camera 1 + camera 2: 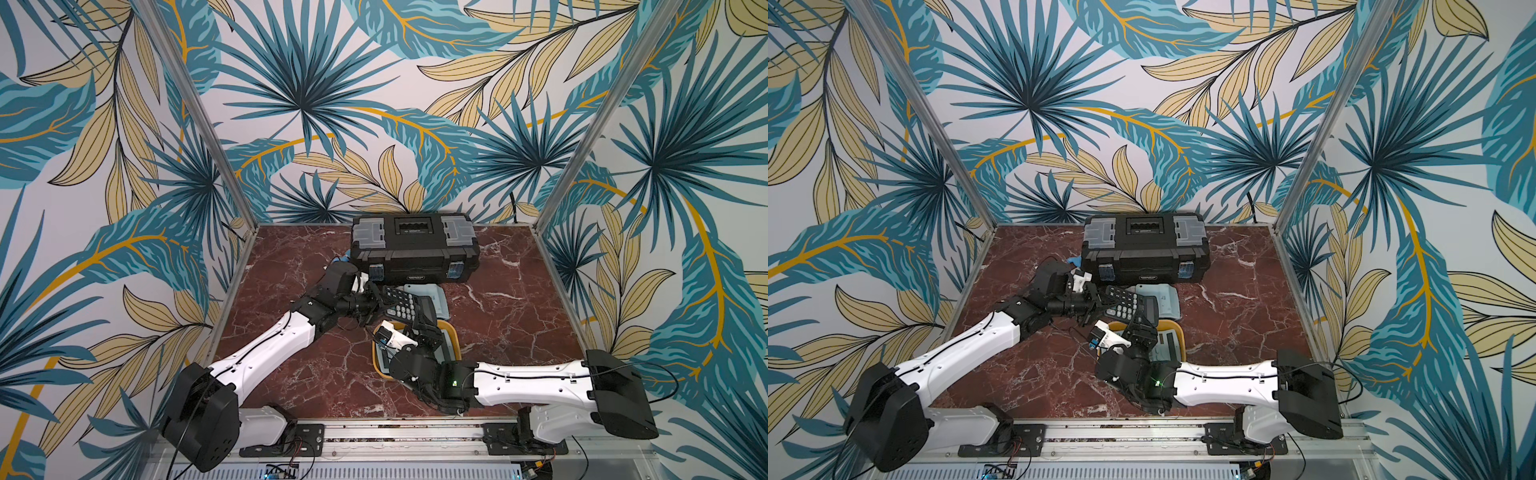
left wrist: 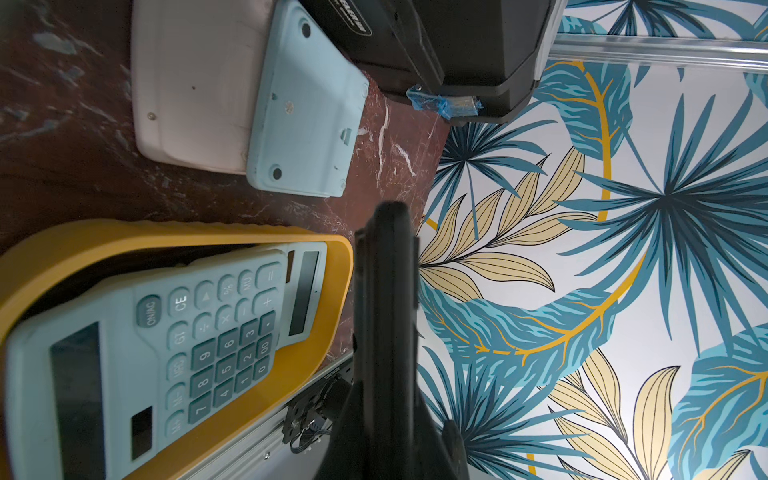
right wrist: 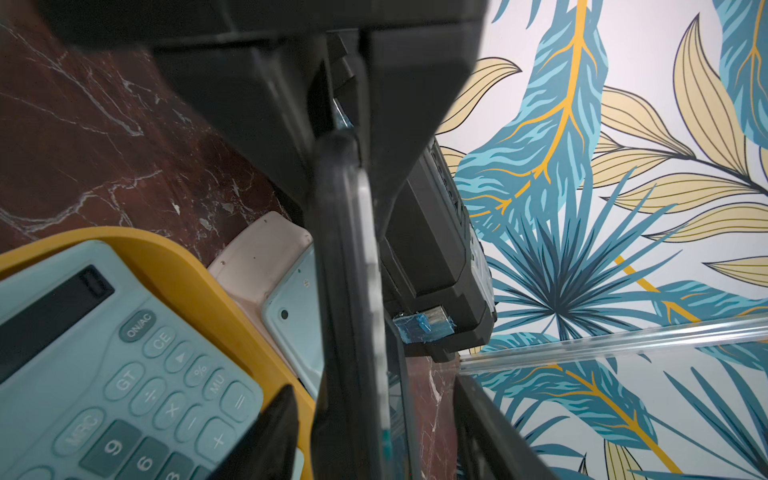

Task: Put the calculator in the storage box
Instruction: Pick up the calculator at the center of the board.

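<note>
A black calculator [image 1: 405, 305] [image 1: 1127, 305] hangs tilted in the air just above the far end of the yellow storage box [image 1: 454, 337] [image 1: 1180, 332]. My left gripper [image 1: 376, 301] [image 1: 1096, 304] is shut on its left end; in the left wrist view the calculator [image 2: 388, 291] shows edge-on, straight out from the left gripper [image 2: 392, 436]. My right gripper [image 1: 424, 328] [image 1: 1142, 328] [image 3: 374, 399] stands open around the other end, its fingers clear of the calculator's [image 3: 345, 270] edge on both sides. A teal calculator [image 2: 166, 332] [image 3: 124, 374] lies face up in the storage box [image 2: 166, 237] [image 3: 187, 257].
A black toolbox [image 1: 413, 245] [image 1: 1144, 245] stands shut at the back of the marble table. Between it and the tray lie a light-blue calculator [image 2: 307, 112] [image 1: 436, 296] and a pinkish-white one [image 2: 195, 83], both face down. Patterned walls enclose the table.
</note>
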Robot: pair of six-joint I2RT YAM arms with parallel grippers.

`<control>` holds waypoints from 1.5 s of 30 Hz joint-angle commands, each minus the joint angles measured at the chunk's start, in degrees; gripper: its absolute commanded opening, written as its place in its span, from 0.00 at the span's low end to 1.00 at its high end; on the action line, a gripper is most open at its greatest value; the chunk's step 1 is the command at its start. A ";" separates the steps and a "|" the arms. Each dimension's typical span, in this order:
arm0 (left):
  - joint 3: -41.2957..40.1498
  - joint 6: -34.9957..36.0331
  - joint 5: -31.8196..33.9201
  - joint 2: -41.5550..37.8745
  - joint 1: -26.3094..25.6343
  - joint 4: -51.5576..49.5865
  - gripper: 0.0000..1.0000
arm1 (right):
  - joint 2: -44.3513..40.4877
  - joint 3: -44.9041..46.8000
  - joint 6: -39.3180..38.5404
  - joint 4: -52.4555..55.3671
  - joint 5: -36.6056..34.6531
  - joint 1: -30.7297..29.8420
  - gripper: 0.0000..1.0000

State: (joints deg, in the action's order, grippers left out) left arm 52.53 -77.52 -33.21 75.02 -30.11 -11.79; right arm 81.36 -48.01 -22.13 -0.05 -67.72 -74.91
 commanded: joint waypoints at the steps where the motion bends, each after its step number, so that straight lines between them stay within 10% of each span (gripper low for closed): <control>1: 3.04 1.78 1.18 -0.89 0.47 0.71 0.01 | -1.98 -0.83 5.37 4.14 -0.31 -0.17 0.81; 6: 4.13 4.21 2.97 -1.63 2.79 -1.78 0.02 | -6.91 -0.86 15.56 15.13 3.16 0.03 0.99; 14: 3.37 9.46 4.24 -2.88 5.47 -1.69 0.02 | -20.61 -0.71 28.96 25.79 25.82 8.08 0.99; 27: -5.64 12.82 -6.13 -4.35 5.98 21.04 0.01 | -29.36 -2.52 46.20 30.67 78.14 43.72 1.00; 36: -13.27 7.56 -10.19 -2.87 6.09 39.61 0.02 | -22.42 -0.44 61.40 17.06 110.66 59.90 0.98; 45: -18.58 2.99 -9.82 -5.31 5.94 45.82 0.02 | -14.77 2.11 72.65 -0.07 118.12 62.56 0.79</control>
State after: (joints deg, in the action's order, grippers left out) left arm 35.24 -72.90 -42.48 71.94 -24.29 28.18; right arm 65.36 -47.70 44.51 8.54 45.25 -12.56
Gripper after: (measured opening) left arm 0.147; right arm 0.794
